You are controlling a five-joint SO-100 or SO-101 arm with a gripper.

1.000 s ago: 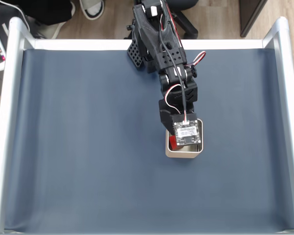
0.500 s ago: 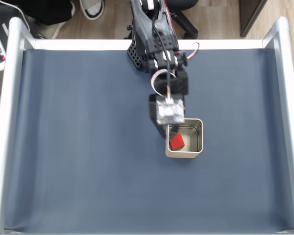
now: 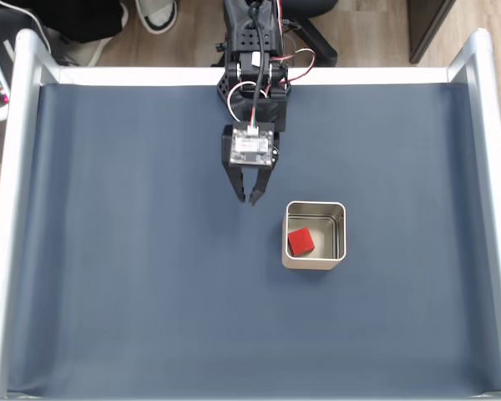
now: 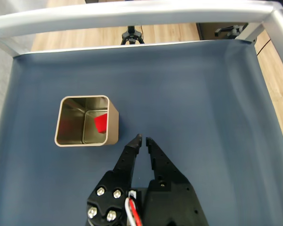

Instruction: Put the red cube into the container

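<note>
Here, in the fixed view, a pale metal rail [image 3: 17,167] borders the left edge of a smooth, matte dark blue mat [image 3: 134,276] that covers the table. Right of that, the black plastic arm [image 3: 255,50] reaches down from the top edge, and its gripper [image 3: 247,199] hangs over bare mat with its two pointed fingers nearly together, only a thin gap between the tips, holding nothing and touching nothing. Further right and a little lower stands the container [image 3: 315,263], a square, thin-walled silvery tin with rounded corners and a pale shiny inside. The red cube [image 3: 301,241], matte and sharp-edged, lies inside it against the left wall. In the wrist view the tin [image 4: 111,127] sits left of the nearly closed, empty fingertips [image 4: 137,141].
</note>
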